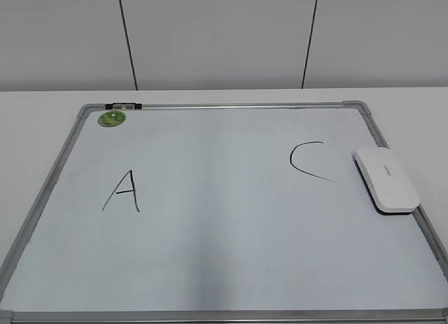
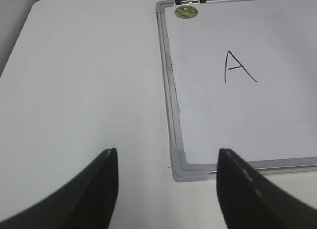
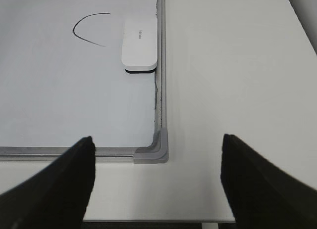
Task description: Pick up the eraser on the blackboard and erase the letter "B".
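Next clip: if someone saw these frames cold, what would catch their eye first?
Probably the big whiteboard filling the table, with a black "A" at left, a "C" at right and a bare gap between them; no "B" shows. Next, the white eraser lying flat by the right frame, beside the "C". Both the left gripper and right gripper are open, off the near corners.

A wide open surface is offered by the large white dry-erase board with a grey metal frame [image 1: 210, 268]; its middle, between the black handwritten "A" [image 1: 123, 192] and the black handwritten "C" [image 1: 308, 162], is occupied by nothing. The right edge is partly taken by the smooth white rounded plastic eraser [image 1: 386, 179], laid just beside the frame. A small round green magnet [image 1: 111, 118] is placed in the far left corner. The white table [image 2: 84, 80] beside the board lies free on both sides.
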{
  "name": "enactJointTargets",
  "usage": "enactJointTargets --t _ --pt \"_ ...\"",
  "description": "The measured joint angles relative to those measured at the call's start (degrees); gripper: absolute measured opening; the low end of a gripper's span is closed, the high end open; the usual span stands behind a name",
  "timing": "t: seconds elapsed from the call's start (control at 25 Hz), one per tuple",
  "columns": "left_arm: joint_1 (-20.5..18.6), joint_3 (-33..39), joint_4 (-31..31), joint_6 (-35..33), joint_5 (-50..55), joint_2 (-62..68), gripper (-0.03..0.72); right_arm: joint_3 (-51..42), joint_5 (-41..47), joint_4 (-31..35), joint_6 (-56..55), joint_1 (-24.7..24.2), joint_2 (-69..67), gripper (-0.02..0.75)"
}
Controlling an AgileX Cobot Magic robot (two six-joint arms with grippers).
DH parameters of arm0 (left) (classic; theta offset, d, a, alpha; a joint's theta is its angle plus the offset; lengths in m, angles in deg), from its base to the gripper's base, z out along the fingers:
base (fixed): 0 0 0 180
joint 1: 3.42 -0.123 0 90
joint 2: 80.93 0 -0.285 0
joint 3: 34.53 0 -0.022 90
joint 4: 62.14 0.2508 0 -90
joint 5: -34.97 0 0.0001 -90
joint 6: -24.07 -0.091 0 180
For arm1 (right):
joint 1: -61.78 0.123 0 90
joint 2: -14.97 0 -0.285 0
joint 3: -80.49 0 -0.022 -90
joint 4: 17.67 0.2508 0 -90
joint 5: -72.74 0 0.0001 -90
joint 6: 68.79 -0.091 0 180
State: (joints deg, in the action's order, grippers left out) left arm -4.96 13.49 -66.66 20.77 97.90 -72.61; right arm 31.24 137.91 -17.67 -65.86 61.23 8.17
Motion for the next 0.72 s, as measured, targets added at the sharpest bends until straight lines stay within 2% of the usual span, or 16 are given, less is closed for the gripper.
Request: enactJointTargets --t 0.72 --pt "0.0 0.0 0.0 0.0 0.0 0.0 0.462 0.0 0.0 0.0 0.0 0.0 0.0 0.587"
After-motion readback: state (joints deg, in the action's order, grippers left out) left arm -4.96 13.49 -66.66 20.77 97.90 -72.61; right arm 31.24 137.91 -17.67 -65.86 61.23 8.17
